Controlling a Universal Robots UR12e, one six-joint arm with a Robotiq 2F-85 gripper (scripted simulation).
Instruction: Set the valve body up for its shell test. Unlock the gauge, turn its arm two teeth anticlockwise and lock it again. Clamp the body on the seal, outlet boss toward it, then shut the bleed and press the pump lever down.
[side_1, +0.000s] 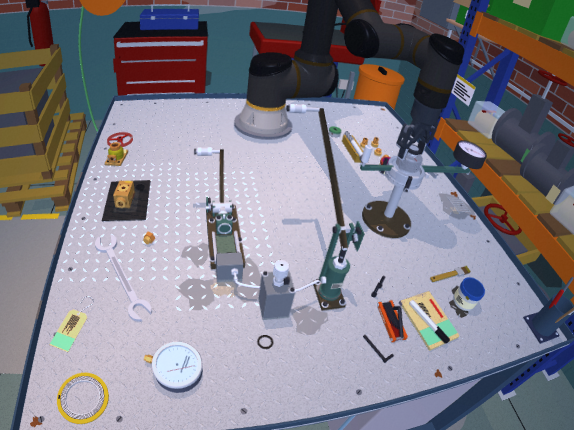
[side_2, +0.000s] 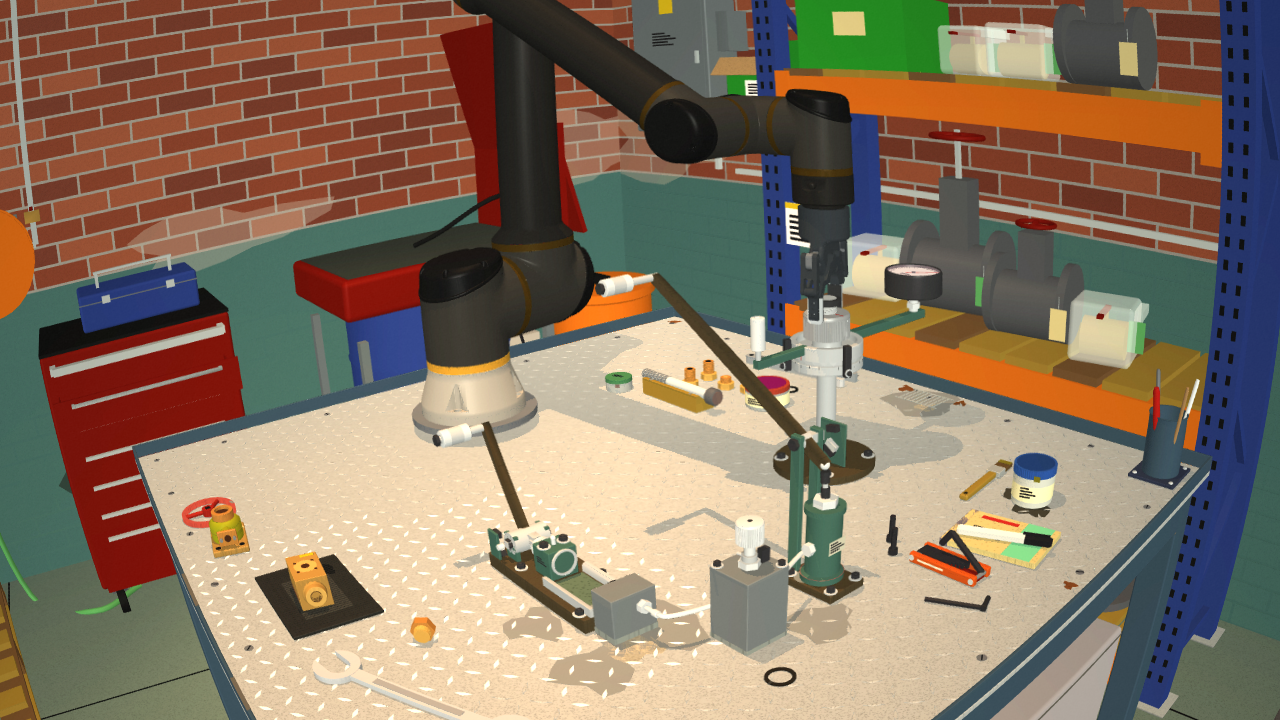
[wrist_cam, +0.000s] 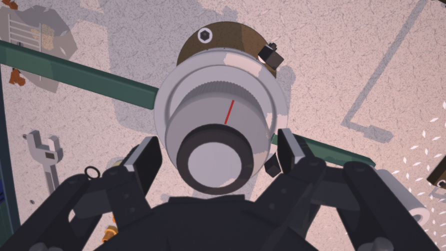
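Note:
The gauge stand's lock knob (wrist_cam: 215, 137), a knurled grey cap with a red line, tops a post (side_1: 397, 197) at the table's far right. My open gripper (side_1: 411, 149) (side_2: 825, 291) (wrist_cam: 218, 150) is lowered around this knob and holds nothing. The green arm (side_1: 440, 169) carries the dial gauge (side_1: 470, 154) (side_2: 913, 283) on one end and a white handle (side_2: 757, 333) on the other. The brass valve body (side_1: 122, 194) (side_2: 306, 582) rests on a black mat far left. The clamp fixture (side_1: 225, 235), bleed knob (side_1: 281, 272) and green pump (side_1: 334, 277) with its long raised lever stand mid-table.
The blue and orange shelving (side_2: 1029, 224) stands close behind the gauge stand. A spanner (side_1: 122, 282), loose dial gauge (side_1: 176, 366), O-ring (side_1: 265, 342), hex keys (side_1: 377, 347) and a jar (side_1: 470, 294) lie about the near table.

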